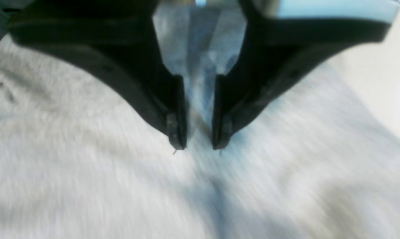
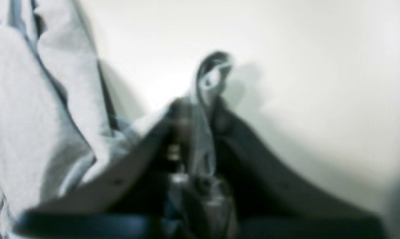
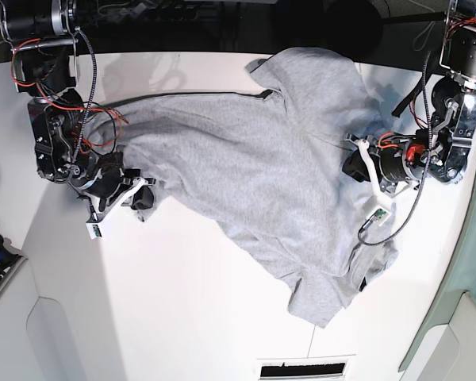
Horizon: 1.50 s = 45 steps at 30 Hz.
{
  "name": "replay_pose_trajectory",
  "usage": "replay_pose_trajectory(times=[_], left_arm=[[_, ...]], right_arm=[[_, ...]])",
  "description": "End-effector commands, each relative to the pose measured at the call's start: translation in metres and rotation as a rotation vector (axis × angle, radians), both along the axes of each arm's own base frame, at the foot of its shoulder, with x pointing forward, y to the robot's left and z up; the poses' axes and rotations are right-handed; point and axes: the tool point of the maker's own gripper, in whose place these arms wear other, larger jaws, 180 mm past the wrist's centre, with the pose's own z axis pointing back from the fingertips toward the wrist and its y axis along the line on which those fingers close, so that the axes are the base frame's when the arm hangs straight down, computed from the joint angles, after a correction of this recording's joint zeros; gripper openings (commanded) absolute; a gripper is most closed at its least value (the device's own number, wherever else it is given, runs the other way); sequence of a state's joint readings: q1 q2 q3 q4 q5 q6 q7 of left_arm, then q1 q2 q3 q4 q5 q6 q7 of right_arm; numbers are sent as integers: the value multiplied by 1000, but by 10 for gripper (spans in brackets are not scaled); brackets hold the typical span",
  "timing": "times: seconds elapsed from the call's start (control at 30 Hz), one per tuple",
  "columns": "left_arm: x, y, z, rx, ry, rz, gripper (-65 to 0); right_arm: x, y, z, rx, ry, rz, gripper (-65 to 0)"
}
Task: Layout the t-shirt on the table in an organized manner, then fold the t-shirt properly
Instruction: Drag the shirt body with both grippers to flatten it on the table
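Observation:
The light grey t-shirt (image 3: 262, 175) lies spread and rumpled across the white table (image 3: 182, 302), its plain side up. At the shirt's left edge my right gripper (image 3: 141, 200) holds a corner. In the right wrist view that gripper (image 2: 200, 109) is shut on a thin strip of t-shirt (image 2: 208, 76) that sticks out past the tips, and more cloth hangs at the left. My left gripper (image 3: 353, 165) sits at the shirt's right edge. Seen from its wrist, the left gripper (image 1: 200, 144) has its jaws a little apart, with a ridge of t-shirt (image 1: 87, 172) bunched between them.
Bare table (image 2: 302, 66) lies beyond the right gripper, and also at the upper right of the left wrist view, table (image 1: 385, 83). A dark slot (image 3: 293, 369) sits at the table's front edge. Loose cables (image 3: 393, 214) trail from the left arm over the cloth.

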<state>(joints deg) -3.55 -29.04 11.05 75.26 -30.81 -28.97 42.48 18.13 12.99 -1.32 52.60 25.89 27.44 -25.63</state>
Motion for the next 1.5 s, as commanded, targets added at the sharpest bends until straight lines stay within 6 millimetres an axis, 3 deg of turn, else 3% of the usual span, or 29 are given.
replay_pose_trajectory(times=[0.0, 0.07, 0.27, 0.43, 0.53, 0.73, 0.9, 1.0, 1.07, 1.2, 1.3, 1.37, 1.47], left_arm=[[4, 0, 6, -13, -22, 0, -544], [-7, -4, -2, -16, -1, -6, -648], [-37, -6, -25, 33, 43, -31, -650], [-48, 5, -33, 91, 67, -48, -650], [-53, 9, -35, 109, 93, -51, -650], [-55, 8, -35, 105, 102, -70, -650], [-55, 7, -35, 102, 100, -79, -650], [-55, 8, -34, 103, 99, -80, -650], [-55, 10, -33, 106, 100, -91, -650], [-52, 22, -28, 128, 93, -104, -628], [-49, 32, -15, 122, 82, -103, -495], [-43, 29, 0, 102, 47, -119, -458], [-31, 11, 32, 75, -44, -177, -456]], right_arm=[[17, -7, 16, -6, -61, -13, -650], [25, -7, 25, 1, -105, -24, -650], [55, -25, 74, -23, -253, -48, -650], [81, -64, 129, -62, -368, -109, -650], [87, -96, 155, -113, -428, -139, -650], [84, -149, 182, -212, -476, -188, -650], [78, -179, 183, -244, -454, -247, -633], [72, -181, 172, -248, -415, -246, -320], [68, -180, 165, -243, -394, -246, -214], [55, -178, 146, -201, -325, -264, -211], [38, -172, 123, -187, -272, -259, -211], [23, -173, 104, -191, -224, -265, -211], [-5, -175, 75, -202, -146, -275, -211]])
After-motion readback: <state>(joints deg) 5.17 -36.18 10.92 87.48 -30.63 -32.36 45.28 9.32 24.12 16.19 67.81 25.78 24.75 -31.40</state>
